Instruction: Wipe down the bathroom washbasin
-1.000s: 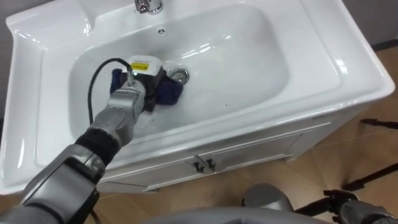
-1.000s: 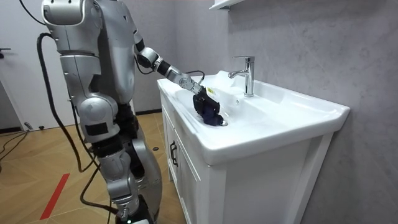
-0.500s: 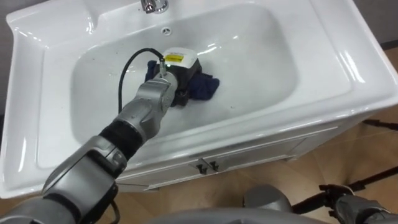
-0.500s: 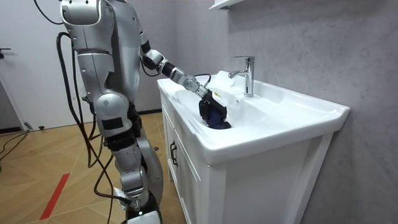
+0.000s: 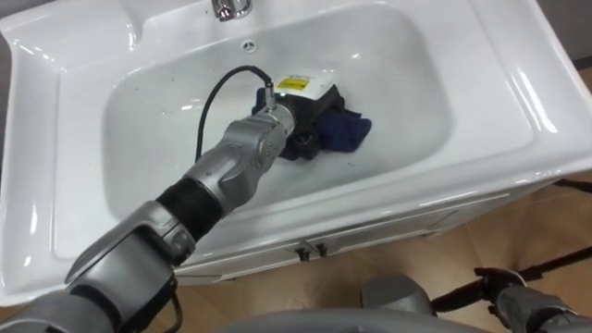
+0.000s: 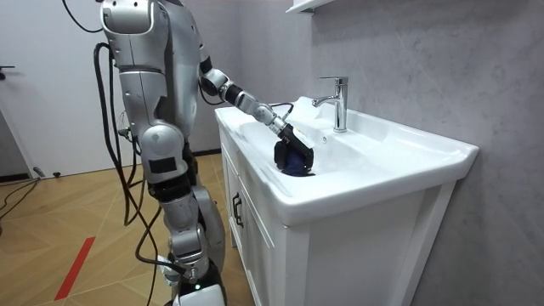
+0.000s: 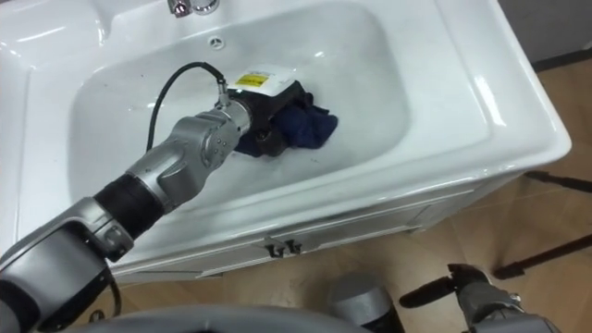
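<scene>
My left hand (image 5: pixel 305 109) is down in the white basin (image 5: pixel 416 65), near the middle of its floor, fingers curled on a dark blue cloth (image 5: pixel 350 129) that spreads out to its right. The cloth lies pressed on the basin floor and covers the spot where the drain sits. In the room view the left hand (image 6: pixel 284 136) reaches in from the basin's front rim, with the cloth (image 6: pixel 294 160) bunched below it. My right hand (image 5: pixel 523 298) is low at the bottom right edge, in front of the cabinet.
A chrome faucet (image 6: pixel 338 102) stands at the back of the basin, with an overflow hole (image 5: pixel 247 44) just below it. The basin's broad rim (image 5: pixel 518 83) runs all round. A white cabinet with small handles (image 5: pixel 310 250) is underneath. I stand close to its front, on wooden floor.
My left hand has slid the cloth to the right across the basin floor, over the drain. In the room view my body has shifted nearer to the cabinet.
</scene>
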